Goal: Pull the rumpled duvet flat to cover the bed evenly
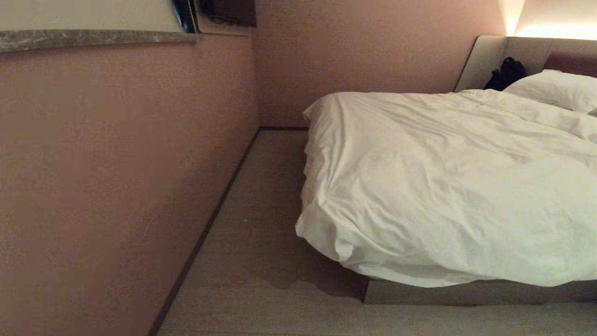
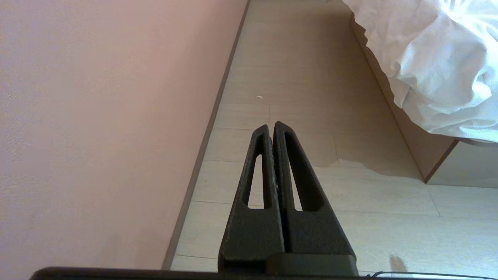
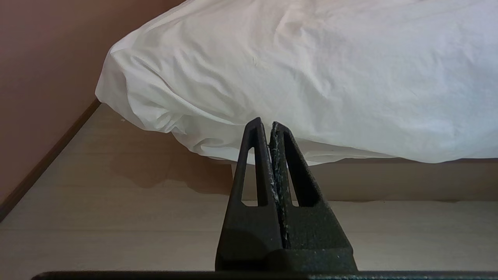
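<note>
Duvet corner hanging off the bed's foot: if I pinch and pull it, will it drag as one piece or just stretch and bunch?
Likely floppy: the duvet lies deeply creased and its corner droops over the bed base. It looks puffy, so probably light, trailing in folds.

No readable text, labels, brands, numbers, signs

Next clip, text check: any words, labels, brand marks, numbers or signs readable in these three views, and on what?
None can be read in any view.
The duvet, the pillow, the bed base and the wall show no print.
The dark bag by the headboard shows no legible mark.
The left gripper and the right gripper bear no lettering.
</note>
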### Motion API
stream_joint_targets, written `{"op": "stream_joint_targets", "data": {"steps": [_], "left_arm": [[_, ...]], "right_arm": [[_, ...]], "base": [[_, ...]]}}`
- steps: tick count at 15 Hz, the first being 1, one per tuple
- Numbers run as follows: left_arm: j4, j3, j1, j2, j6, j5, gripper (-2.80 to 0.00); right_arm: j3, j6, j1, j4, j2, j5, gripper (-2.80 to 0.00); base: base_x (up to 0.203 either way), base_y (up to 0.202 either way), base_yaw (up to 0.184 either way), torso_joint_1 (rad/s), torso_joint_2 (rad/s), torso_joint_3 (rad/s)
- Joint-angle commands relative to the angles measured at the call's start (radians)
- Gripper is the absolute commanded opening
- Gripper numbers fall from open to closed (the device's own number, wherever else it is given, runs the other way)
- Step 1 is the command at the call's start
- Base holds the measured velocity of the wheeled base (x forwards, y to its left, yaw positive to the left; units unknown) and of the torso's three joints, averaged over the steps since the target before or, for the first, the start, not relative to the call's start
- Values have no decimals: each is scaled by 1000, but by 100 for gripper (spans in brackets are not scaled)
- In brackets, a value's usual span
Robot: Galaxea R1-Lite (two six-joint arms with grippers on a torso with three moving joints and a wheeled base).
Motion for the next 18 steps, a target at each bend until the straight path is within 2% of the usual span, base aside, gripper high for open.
{"op": "stream_joint_targets", "data": {"steps": [1, 18], "left_arm": [[0, 1, 0, 1, 0, 0, -280], [0, 1, 0, 1, 0, 0, -280]], "right_arm": [[0, 0, 0, -1, 0, 0, -280], [0, 0, 0, -1, 0, 0, -280]], "base": [[0, 0, 0, 0, 0, 0], [0, 0, 0, 0, 0, 0]]}}
